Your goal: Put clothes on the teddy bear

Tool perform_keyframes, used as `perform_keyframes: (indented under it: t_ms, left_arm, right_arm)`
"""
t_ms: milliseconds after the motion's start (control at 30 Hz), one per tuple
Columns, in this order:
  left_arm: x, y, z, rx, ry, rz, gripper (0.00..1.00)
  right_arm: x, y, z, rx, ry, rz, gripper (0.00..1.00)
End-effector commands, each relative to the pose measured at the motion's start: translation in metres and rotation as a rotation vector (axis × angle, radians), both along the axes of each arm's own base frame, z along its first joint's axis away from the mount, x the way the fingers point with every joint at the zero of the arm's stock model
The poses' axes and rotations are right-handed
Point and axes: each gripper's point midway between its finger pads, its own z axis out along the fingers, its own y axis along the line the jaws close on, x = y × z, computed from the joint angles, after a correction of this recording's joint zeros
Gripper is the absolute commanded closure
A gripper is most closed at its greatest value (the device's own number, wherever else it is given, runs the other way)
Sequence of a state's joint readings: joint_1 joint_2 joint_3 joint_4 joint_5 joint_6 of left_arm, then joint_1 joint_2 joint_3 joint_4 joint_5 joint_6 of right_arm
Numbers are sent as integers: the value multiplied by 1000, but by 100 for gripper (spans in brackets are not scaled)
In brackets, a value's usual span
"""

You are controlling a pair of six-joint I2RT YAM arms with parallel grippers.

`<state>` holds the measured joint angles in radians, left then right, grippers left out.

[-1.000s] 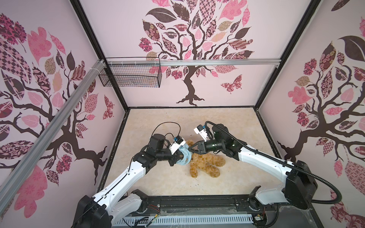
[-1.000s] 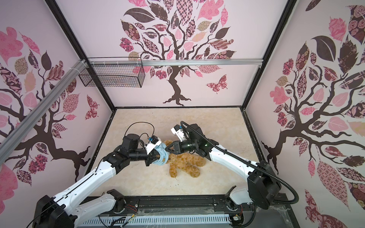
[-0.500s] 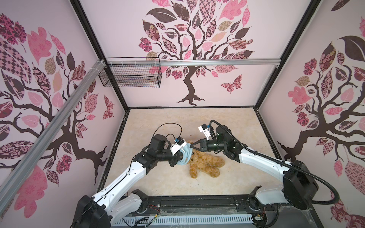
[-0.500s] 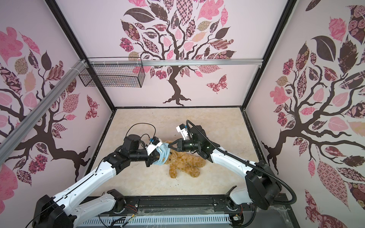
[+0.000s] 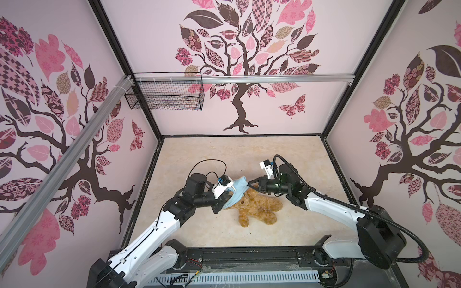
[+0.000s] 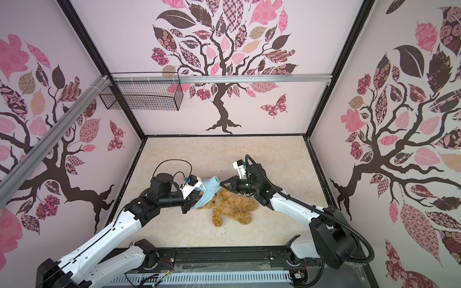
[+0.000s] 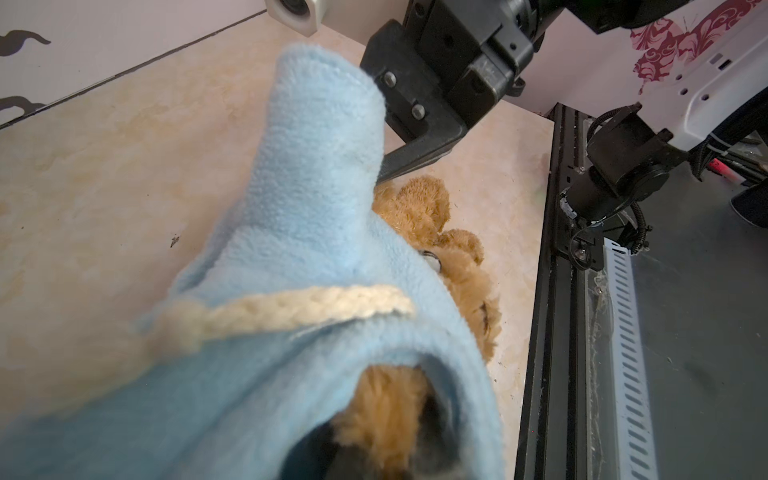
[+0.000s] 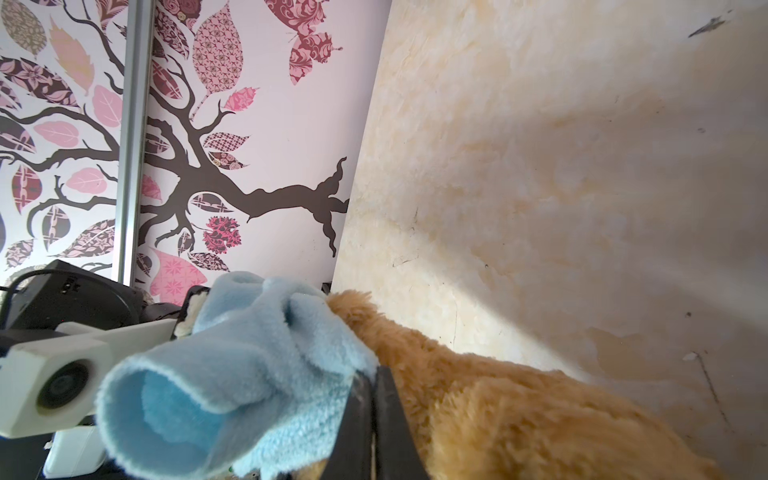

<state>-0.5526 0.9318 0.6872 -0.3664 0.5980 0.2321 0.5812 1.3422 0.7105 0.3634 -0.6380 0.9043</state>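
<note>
We pinch the blue shirt (image 5: 238, 189) over the teddy bear (image 5: 259, 209).
Left pincer (image 5: 226, 199) and right pincer (image 5: 250, 184) both squeeze the shirt; the bear's head lies just under them on the counter (image 5: 199, 154).

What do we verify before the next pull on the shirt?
1. Grip of the right gripper on the edge of the shirt: ok, shut on the cloth.
2. Grip of the left gripper on the shirt: ok, shut, though the cloth hides its fingertips.
3. Shirt pulled over the head of the bear: not ok. An ear and an eye show beside the cloth in the left wrist view.
4. Arms in sleeves: not ok. The limbs in view lie bare on the table.
5. Which shirt opening faces the head: cannot tell.
</note>
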Motion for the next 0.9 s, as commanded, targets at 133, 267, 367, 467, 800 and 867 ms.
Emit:
perform_keyframes:
  t_ms: [133, 267, 367, 467, 800, 867]
  left_arm:
    - [-12, -5, -11, 53, 4, -82, 100]
    - [-15, -9, -5, 33, -7, -112, 100]
    - [-16, -8, 6, -13, -46, -98, 100]
    - [-14, -6, 21, -87, -87, -43, 100]
    - [7, 8, 41, -223, -40, 140, 100]
    - [20, 12, 37, -247, 76, 220, 100]
  right_arm:
    - [2, 27, 57, 154, -103, 73, 100]
    - [18, 20, 18, 36, 10, -6, 100]
    - [29, -2, -21, 0, 115, -101, 100]
    - [26, -15, -50, -54, 165, -132, 100]
    - [13, -19, -66, -89, 137, -39, 100]
    - [12, -14, -44, -67, 48, 15, 100]
